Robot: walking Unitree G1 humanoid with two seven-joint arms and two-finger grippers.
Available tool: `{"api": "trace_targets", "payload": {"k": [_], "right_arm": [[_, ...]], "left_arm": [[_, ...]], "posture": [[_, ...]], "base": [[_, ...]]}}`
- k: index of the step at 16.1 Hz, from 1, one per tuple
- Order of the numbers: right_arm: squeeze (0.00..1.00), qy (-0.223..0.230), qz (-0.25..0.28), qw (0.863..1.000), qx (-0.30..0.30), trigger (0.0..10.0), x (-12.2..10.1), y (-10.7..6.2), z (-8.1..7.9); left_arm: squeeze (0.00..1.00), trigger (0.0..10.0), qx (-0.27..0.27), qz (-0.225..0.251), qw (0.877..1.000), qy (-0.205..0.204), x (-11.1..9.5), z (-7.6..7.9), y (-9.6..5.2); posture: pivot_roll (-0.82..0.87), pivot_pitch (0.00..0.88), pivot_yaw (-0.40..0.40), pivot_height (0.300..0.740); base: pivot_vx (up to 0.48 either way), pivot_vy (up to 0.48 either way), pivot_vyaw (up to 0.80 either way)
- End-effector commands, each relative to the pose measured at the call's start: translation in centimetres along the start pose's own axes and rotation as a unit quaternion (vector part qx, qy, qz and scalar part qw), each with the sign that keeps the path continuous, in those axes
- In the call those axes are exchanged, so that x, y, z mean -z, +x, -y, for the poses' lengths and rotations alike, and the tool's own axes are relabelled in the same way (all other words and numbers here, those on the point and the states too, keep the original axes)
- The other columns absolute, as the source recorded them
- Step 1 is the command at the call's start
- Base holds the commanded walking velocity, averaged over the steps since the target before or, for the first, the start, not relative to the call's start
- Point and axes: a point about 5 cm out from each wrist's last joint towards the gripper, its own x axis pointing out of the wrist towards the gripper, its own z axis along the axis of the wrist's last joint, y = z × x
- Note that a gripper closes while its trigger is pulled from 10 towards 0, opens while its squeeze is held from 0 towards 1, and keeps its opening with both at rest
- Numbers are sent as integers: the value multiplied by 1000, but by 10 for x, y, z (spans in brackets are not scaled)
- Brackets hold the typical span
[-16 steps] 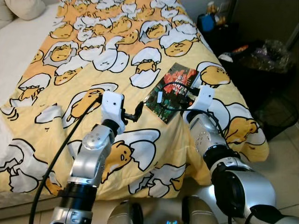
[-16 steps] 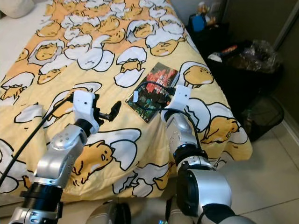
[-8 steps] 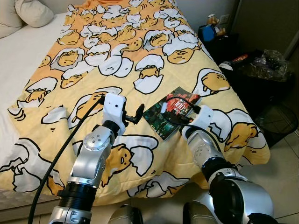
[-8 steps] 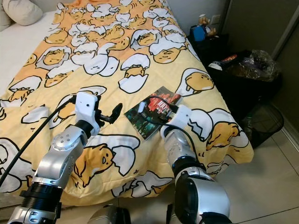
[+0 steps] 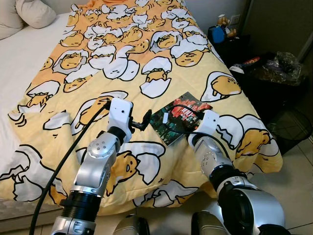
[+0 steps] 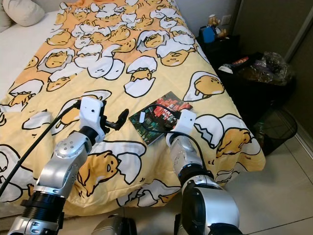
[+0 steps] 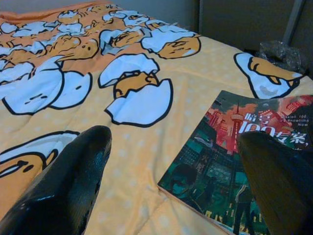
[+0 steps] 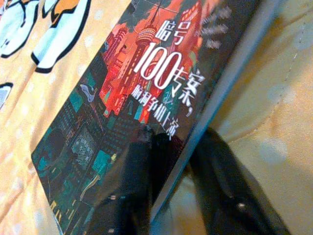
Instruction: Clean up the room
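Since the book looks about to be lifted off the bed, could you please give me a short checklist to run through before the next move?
1. Right end effector straddles the edge of the red-and-teal paperback book, one finger above the cover, one beneath: ok.
2. Grip actually clamped tight: cannot tell.
3. Left end effector open, above the bed to the left of the book, not touching: ok.
4. Book resting on the yellow cartoon-egg duvet, nothing on top of it: ok.
5. Black cable loops over the cover; snag possible: not ok.
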Motion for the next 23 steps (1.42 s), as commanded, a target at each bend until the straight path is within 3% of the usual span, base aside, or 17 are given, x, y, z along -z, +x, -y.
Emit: {"api": "trace_targets", "payload": {"k": [1, 6, 9, 10, 11, 12, 15, 16, 17, 18, 19, 22, 23], "right_arm": [[0, 7, -28, 999, -25, 0, 11, 0, -19], [0, 1, -11, 998, -64, 0, 2, 3, -41], [0, -47, 17, 995, -87, 0, -6, 3, -56], [0, -40, 9, 996, -83, 0, -4, 2, -57], [0, 17, -36, 998, -58, 0, 10, 2, -50], [1000, 50, -66, 996, -36, 10000, 22, 0, -42], [1000, 27, -67, 997, -32, 10000, 26, -1, -39], [0, -7, -49, 998, -38, 10000, 21, 0, -42], [0, -46, -27, 997, -46, 10000, 12, 1, -48], [0, -46, -27, 997, -46, 10000, 12, 1, -48], [0, -76, -12, 996, -52, 10000, 6, 2, -52], [0, -70, -15, 996, -52, 10000, 3, 3, -54], [0, -46, -24, 998, -47, 9725, 6, 3, -50]], "left_arm": [[0, 10000, -3, -4, 1000, 10, 3, -5, -4], [0, 10000, 0, -4, 1000, 15, 2, -5, -6], [0, 10000, 2, -5, 1000, 18, 1, -5, -6], [0, 10000, 3, -5, 1000, 19, 1, -5, -6], [0, 10000, 6, -6, 1000, 21, 1, -4, -5], [0, 10000, 7, -6, 1000, 21, 1, -4, -5], [0, 10000, 8, -6, 1000, 21, 1, -4, -5], [0, 10000, 9, -6, 1000, 22, 1, -4, -5], [0, 10000, 10, -7, 1000, 22, 2, -4, -5], [0, 10000, 10, -7, 1000, 22, 2, -4, -5], [0, 10000, 10, -6, 1000, 22, 1, -4, -5], [0, 10000, 11, -6, 1000, 23, 1, -4, -4], [0, 10000, 11, -6, 1000, 24, 1, -4, -5]], "posture": [[-51, 96, 144, 723], [-46, 107, 154, 723], [-45, 112, 160, 723], [-46, 111, 158, 723], [-47, 111, 158, 723], [-46, 110, 156, 723], [-47, 111, 157, 723], [-48, 111, 158, 723], [-49, 110, 159, 723], [-49, 110, 159, 723], [-49, 110, 159, 723], [-45, 109, 160, 723], [-44, 109, 159, 723]], "base": [[0, 0, 0], [0, 0, 0], [0, 0, 0], [0, 0, 0], [0, 0, 0], [0, 0, 0], [0, 0, 0], [0, 0, 0], [0, 0, 0], [0, 0, 0], [0, 0, 0], [0, 0, 0], [0, 0, 0]]}}
